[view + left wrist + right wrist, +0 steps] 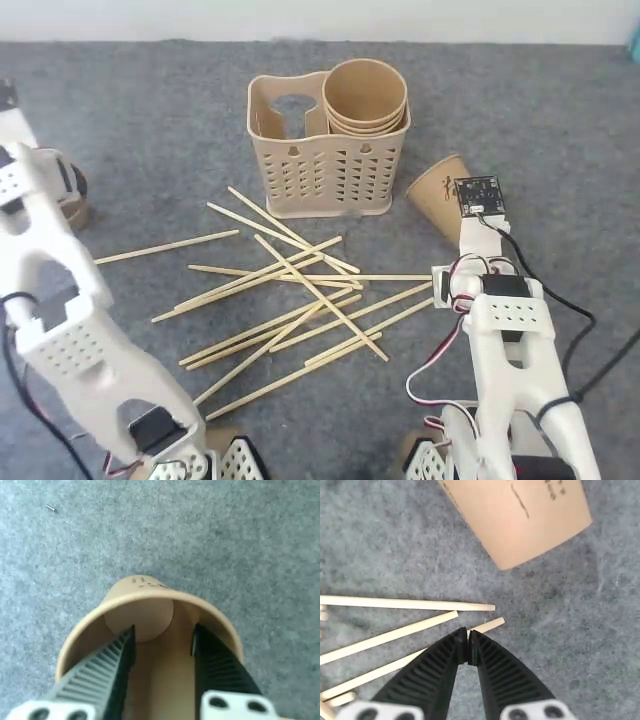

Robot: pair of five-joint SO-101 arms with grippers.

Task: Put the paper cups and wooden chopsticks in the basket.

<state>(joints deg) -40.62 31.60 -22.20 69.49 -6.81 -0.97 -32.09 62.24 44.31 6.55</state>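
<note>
- A beige perforated plastic basket (330,165) stands on the grey carpeted table (560,110), with a stack of brown paper cups (365,95) in its right compartment.
- A tipped brown paper cup (438,192) lies just right of the basket.
- Pale wooden chopsticks (290,290) lie strewn in front of the basket.
- The right gripper (468,642), right of the chopsticks, has its jaws pressed together over one stick's end.
- The left gripper (162,632), well left of the basket, has its fingers apart inside a third paper cup (145,615).

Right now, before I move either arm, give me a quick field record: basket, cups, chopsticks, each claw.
Basket: upright on the carpet, stacked cups in one compartment.
Loose cups: cup on its side beside the basket; second cup at the left claw.
Chopsticks: scattered on the carpet, outside the basket.
Left claw: open, at the second cup's mouth.
Right claw: shut, tips over one chopstick; grip unclear.
</note>
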